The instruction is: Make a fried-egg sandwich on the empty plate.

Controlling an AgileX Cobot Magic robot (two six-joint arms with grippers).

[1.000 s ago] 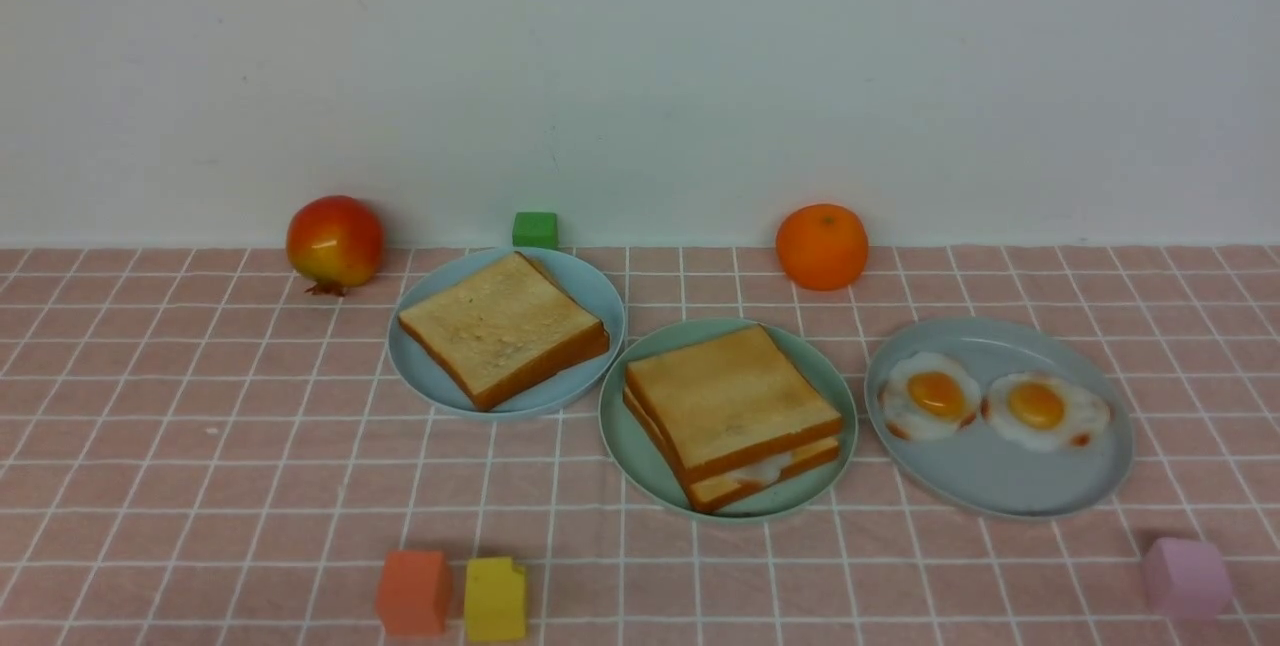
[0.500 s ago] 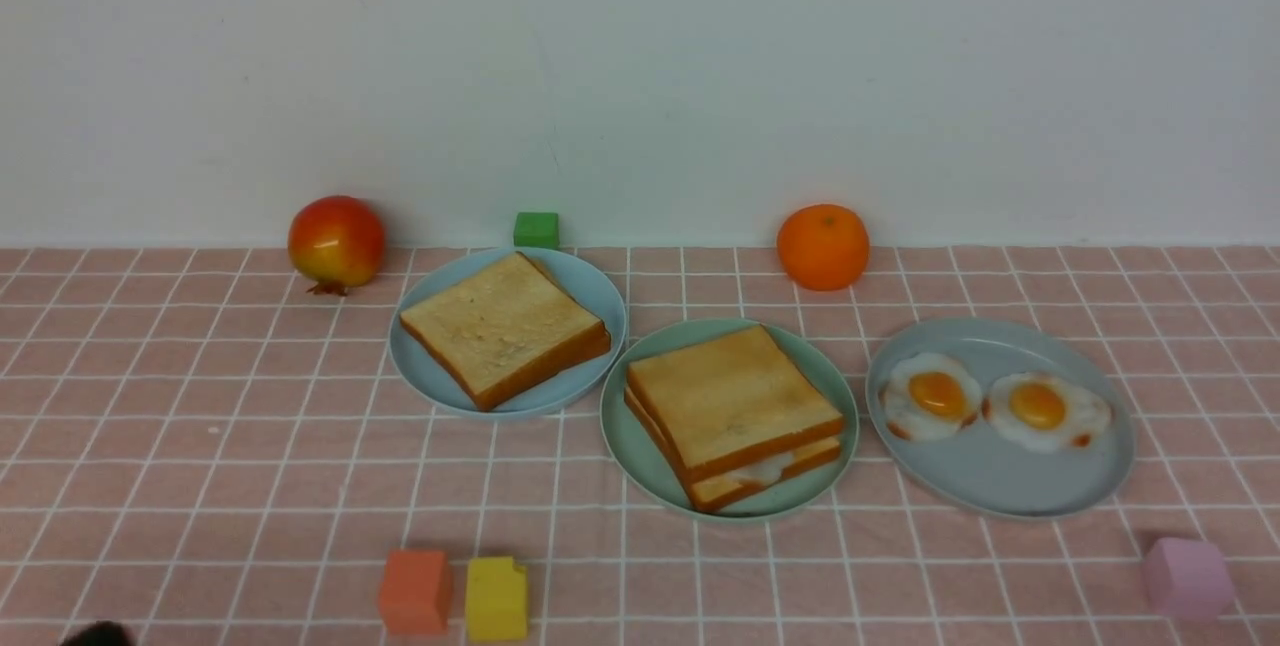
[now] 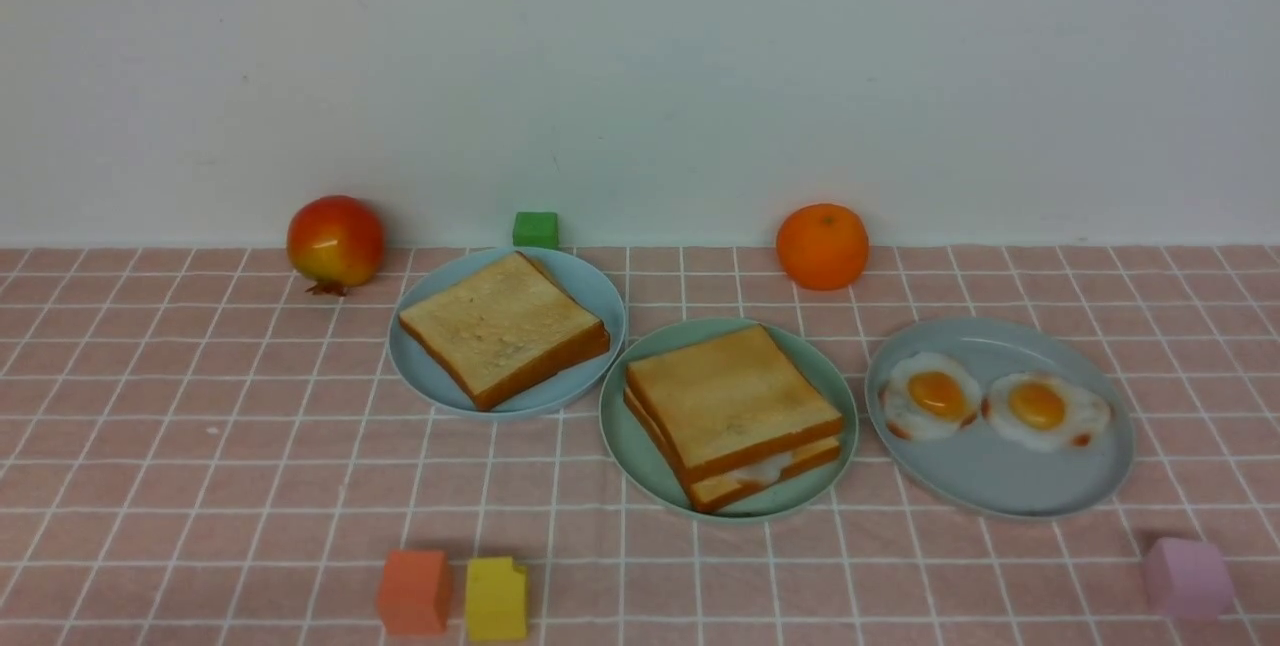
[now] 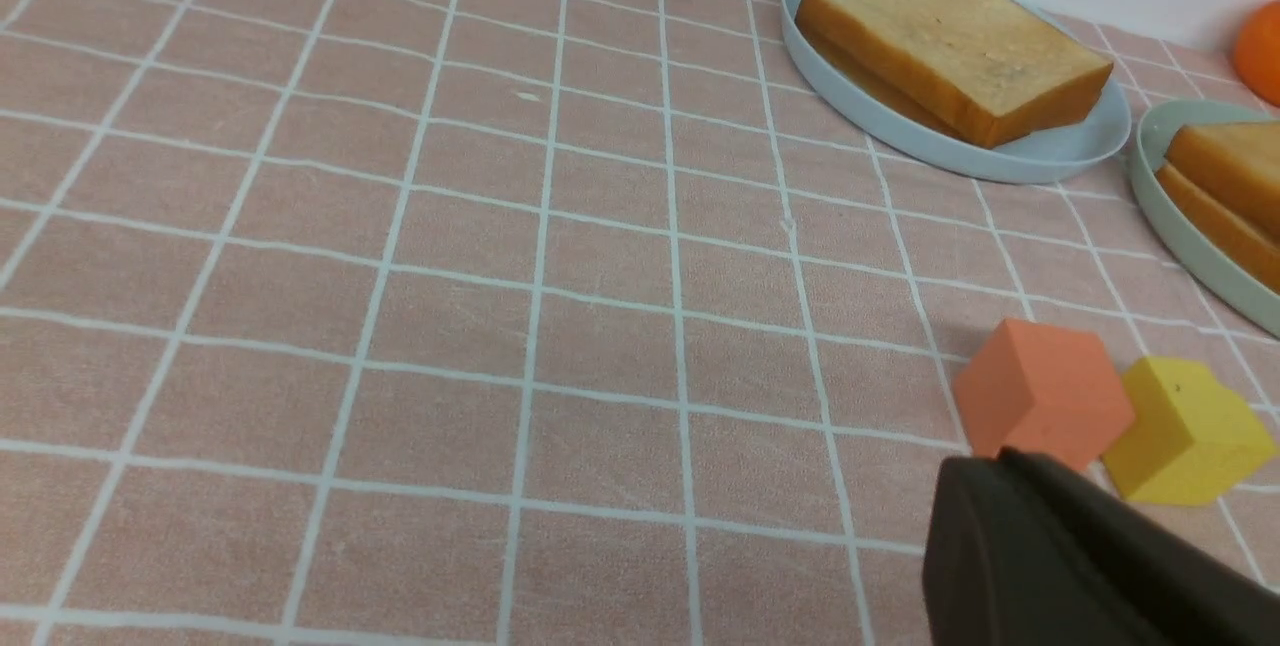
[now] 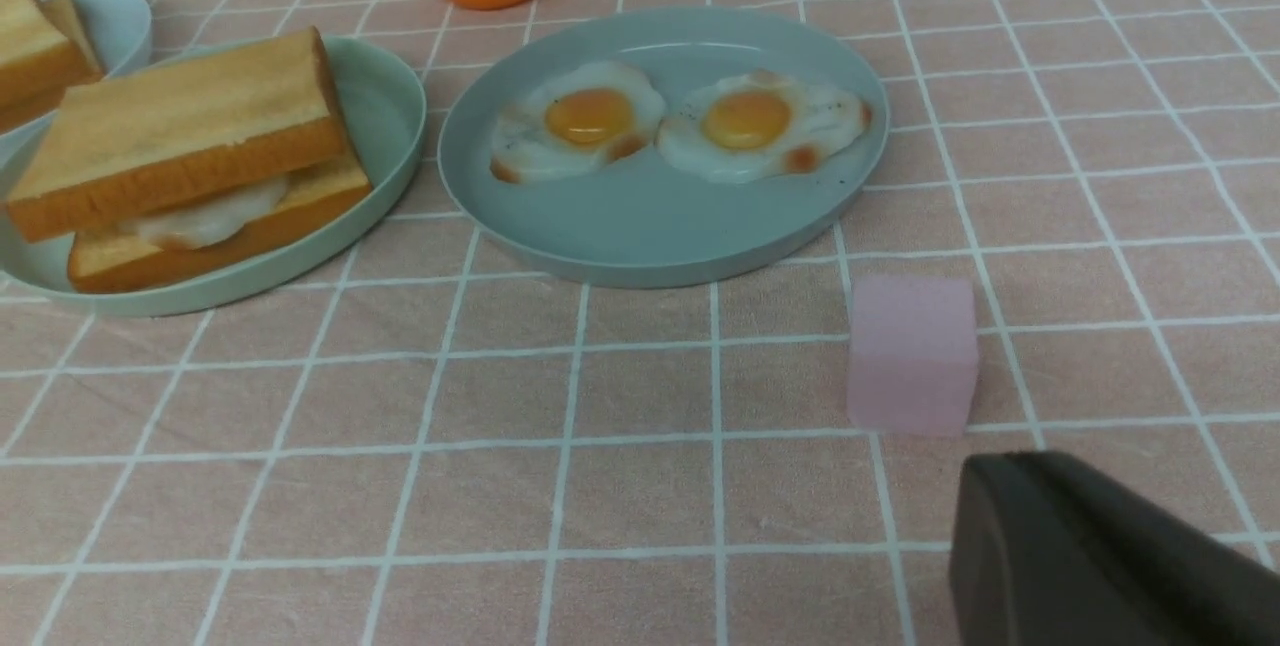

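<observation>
Pincer states first: the left pincer shows only as a dark, closed-looking tip in its own wrist view, low over the pink checked tabletop near the orange block and yellow block, with nothing in its hold; the right pincer shows the same way, a dark tip near the pink block, empty, though the jaws themselves are not visible enough to say whether they are fully closed. Neither arm appears in the front view. Going from the left: a pomegranate sits by the wall, then a small green block behind the pale blue plate, which carries spare toast with no egg. In the middle, the empty plate is no longer bare: the fried-egg sandwich rests on it, two toast slices stacked with white egg peeking out between them at the near edge. Further right are an orange and the grey-blue plate with two fried eggs left over. Judging by this, the sandwich looks complete and nothing seems left but for the arms to stay clear.
</observation>
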